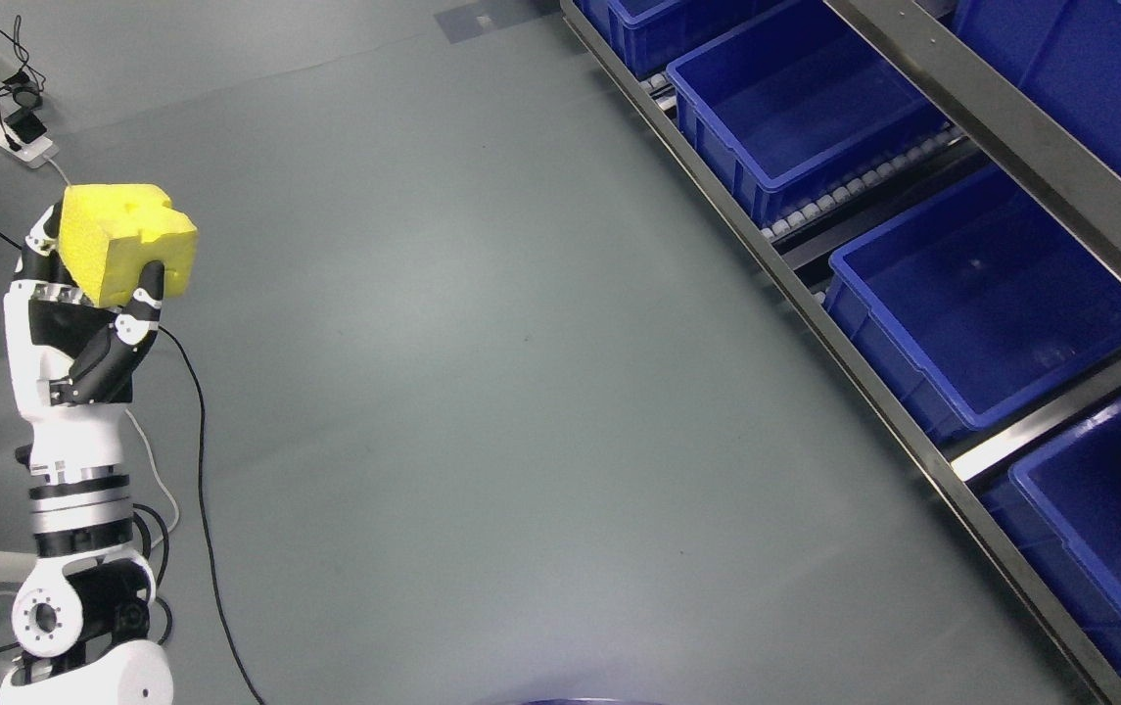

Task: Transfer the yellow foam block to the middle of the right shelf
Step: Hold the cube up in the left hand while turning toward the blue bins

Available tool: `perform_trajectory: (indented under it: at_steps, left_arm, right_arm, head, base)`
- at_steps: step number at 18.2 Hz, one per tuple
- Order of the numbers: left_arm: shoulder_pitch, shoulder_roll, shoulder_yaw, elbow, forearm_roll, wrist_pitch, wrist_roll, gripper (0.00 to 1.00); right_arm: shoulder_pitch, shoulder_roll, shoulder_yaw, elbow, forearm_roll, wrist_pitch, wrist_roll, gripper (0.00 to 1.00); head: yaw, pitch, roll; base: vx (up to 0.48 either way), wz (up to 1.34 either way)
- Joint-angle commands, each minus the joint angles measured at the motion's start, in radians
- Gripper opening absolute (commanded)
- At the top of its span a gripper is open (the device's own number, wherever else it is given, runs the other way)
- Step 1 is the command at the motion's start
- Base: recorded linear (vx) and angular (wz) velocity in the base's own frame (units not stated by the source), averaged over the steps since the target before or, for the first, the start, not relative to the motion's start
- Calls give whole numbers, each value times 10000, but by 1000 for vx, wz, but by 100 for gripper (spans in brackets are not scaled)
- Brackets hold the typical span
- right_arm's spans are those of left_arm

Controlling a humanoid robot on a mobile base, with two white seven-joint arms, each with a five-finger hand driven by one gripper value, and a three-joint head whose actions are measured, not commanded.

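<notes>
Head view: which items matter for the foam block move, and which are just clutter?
Job items:
- yellow foam block, held in the left robot hand
- shelf on the right, with blue bins

Clutter:
- power strip on the floor, upper left
- black cable trailing across the floor

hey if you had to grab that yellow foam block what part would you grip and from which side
Grip the yellow foam block across its broad flat faces, coming from below, as the left hand does now: fingers behind, thumb on the front. The top has a notched, uneven corner, so the flat sides likely give foam a steadier squeeze.
</notes>
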Motion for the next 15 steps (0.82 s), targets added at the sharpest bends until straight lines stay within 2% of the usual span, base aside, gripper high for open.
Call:
perform_trajectory:
  at_steps: [1, 15]
  left_arm:
    - [79, -21, -29, 0, 0, -10, -23, 34]
    - [95, 10, -29, 0, 0, -10, -84, 34]
  right_arm:
    - [229, -174, -123, -175, 31, 1, 5, 100]
    - [229, -174, -123, -175, 31, 1, 5, 100]
  head:
    - [0, 0, 0]
    - [0, 0, 0]
  base:
    - [206, 173]
    - [305, -133]
